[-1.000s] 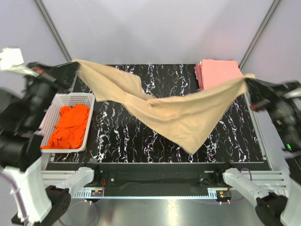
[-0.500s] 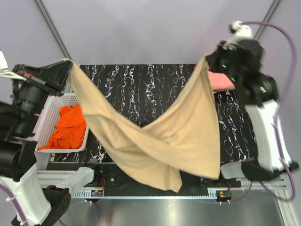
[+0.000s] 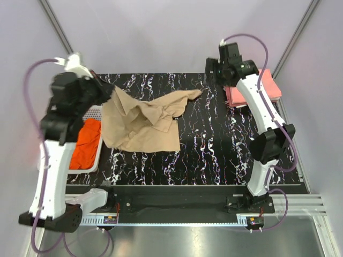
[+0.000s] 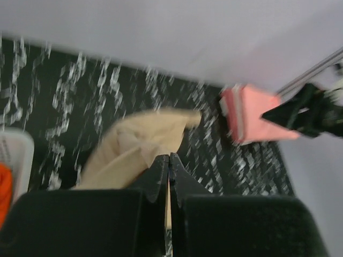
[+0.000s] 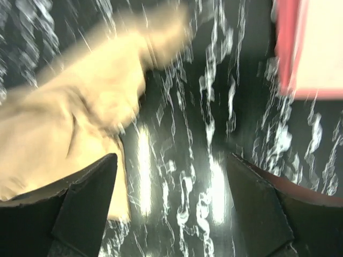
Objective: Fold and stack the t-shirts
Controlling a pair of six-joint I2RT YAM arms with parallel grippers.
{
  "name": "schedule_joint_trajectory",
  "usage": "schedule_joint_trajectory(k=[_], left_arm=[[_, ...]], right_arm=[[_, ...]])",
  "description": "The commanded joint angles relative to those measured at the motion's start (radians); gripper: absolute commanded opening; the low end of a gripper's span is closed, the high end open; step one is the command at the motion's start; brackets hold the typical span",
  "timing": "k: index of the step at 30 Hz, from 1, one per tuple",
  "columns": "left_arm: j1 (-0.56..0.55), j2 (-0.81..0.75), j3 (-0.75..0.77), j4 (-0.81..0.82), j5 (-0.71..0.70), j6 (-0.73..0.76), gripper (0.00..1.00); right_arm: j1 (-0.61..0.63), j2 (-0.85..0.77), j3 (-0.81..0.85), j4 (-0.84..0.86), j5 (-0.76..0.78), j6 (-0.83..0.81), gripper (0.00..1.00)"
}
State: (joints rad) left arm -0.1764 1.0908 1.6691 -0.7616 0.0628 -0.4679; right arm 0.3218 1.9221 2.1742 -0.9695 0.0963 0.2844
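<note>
Looks like the flattening step: tan shirt (image 3: 140, 124) crumpled at 10 o'clock. Left tool (image 4: 169, 158) pinches it; right tool (image 5: 170, 160), spread, needs a corner.

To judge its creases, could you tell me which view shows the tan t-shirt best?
The top external view: almost the whole tan t-shirt shows, rumpled on the table. The left wrist view gives only a blurred part; the right wrist view, a blurred portion cut off.
</note>
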Motion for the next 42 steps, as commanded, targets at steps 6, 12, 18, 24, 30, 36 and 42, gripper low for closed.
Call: schedule_joint_trajectory(k=[6,12,18,24,30,36,42], left_arm=[[0.04,0.018,-0.319,0.048,-0.06,-0.032,0.0],[0.051,0.038,-0.312,0.058,-0.054,-0.04,0.0],[0.066,0.02,-0.316,0.058,-0.047,-0.026,0.0],[0.081,0.009,-0.347,0.058,-0.032,-0.023,0.0],[0.091,0.004,-0.378,0.073,-0.021,-0.015,0.0],[0.101,0.001,-0.401,0.087,-0.006,-0.015,0.0],[0.112,-0.003,-0.417,0.094,0.005,-0.012,0.0]], right_arm=[[0.028,-0.282,-0.675,0.311,-0.354,0.219,0.87],[0.253,-0.149,-0.654,0.374,-0.339,0.262,0.78],[0.307,0.067,-0.495,0.376,-0.345,0.294,0.62],[0.316,0.215,-0.37,0.362,-0.34,0.286,0.56],[0.326,0.311,-0.291,0.347,-0.349,0.283,0.54],[0.338,0.37,-0.255,0.334,-0.343,0.286,0.52],[0.344,0.396,-0.249,0.322,-0.325,0.283,0.5]])
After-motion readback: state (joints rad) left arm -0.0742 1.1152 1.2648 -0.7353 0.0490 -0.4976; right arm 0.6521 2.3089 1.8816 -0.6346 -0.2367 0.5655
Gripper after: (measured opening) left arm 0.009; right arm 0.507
